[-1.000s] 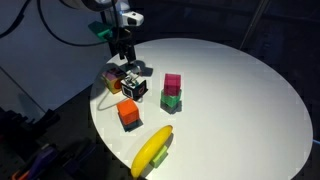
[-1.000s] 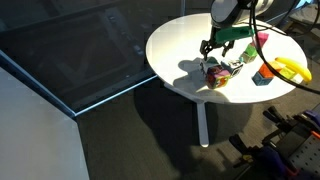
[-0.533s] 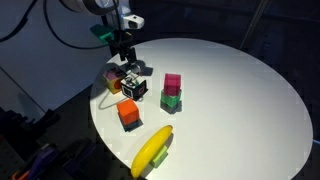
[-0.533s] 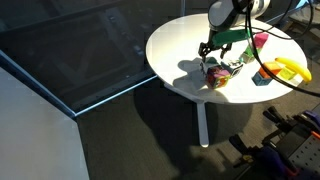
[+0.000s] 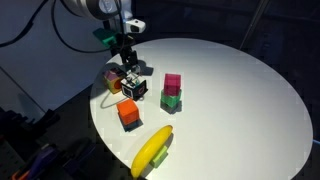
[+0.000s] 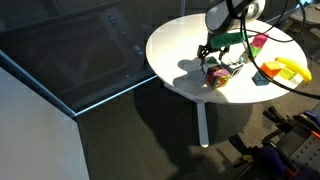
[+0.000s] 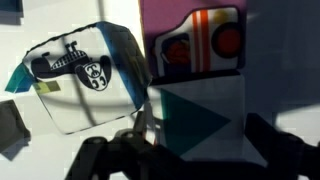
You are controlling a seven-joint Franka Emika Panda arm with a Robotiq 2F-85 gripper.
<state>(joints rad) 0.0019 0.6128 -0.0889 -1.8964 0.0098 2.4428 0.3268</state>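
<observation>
White round table, dark room; we see the gripper low over the printed cubes near the table's edge, beside an orange block. Jaw opening: fully open.

the arm comes in from the far left and bends downward, also seen in an exterior view. its wrist is held upright, so the jaws point straight down, low over the worktop's far left part. in the wrist view the jaws stand apart, dark and blurred.
</observation>
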